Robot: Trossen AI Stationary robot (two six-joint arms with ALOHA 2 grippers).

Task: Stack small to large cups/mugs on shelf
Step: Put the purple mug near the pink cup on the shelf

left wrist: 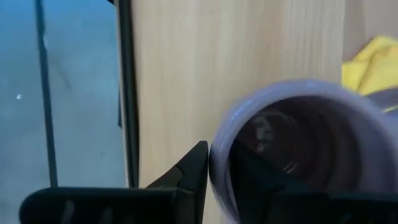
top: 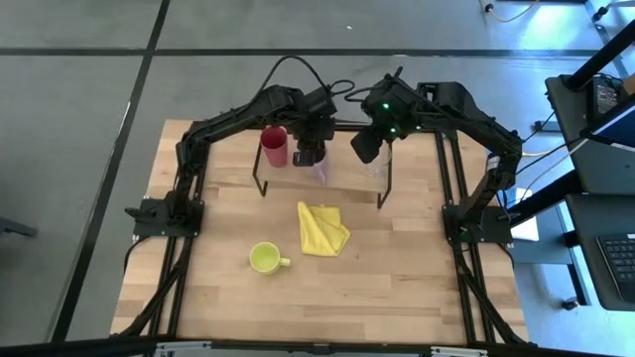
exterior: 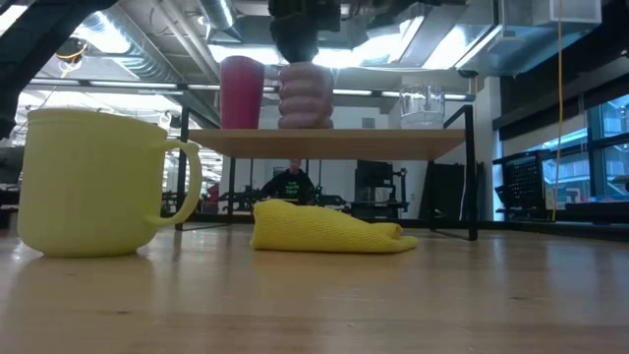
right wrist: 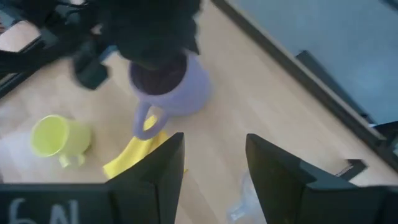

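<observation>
The purple mug (exterior: 307,95) stands on the shelf (exterior: 393,144) beside the magenta-red tumbler (exterior: 241,93). My left gripper (top: 309,154) comes down on the mug from above and is shut on it. The clear glass (exterior: 423,106) stands near the shelf's right end. My right gripper (right wrist: 214,168) hovers open above the shelf, just over the clear glass (right wrist: 245,200), touching nothing. The yellow-green mug (top: 264,258) rests upright on the tabletop near the front. In the right wrist view the purple mug (right wrist: 171,87) shows its handle (right wrist: 143,121) pointing toward the table's near side. My left gripper (left wrist: 219,155) holds the purple mug by its rim (left wrist: 214,180), one finger (left wrist: 196,168) outside the wall and the other (left wrist: 261,180) inside the hollow. The fingers come from above, pointing down. The mug is upright, and its base looks level with the shelf board (exterior: 307,129).
A folded yellow cloth (top: 321,228) lies on the table in front of the shelf, between its black legs (top: 260,188). Bare tabletop (top: 417,268) lies on the near side and right. A person (exterior: 292,185) shows in the room behind the table.
</observation>
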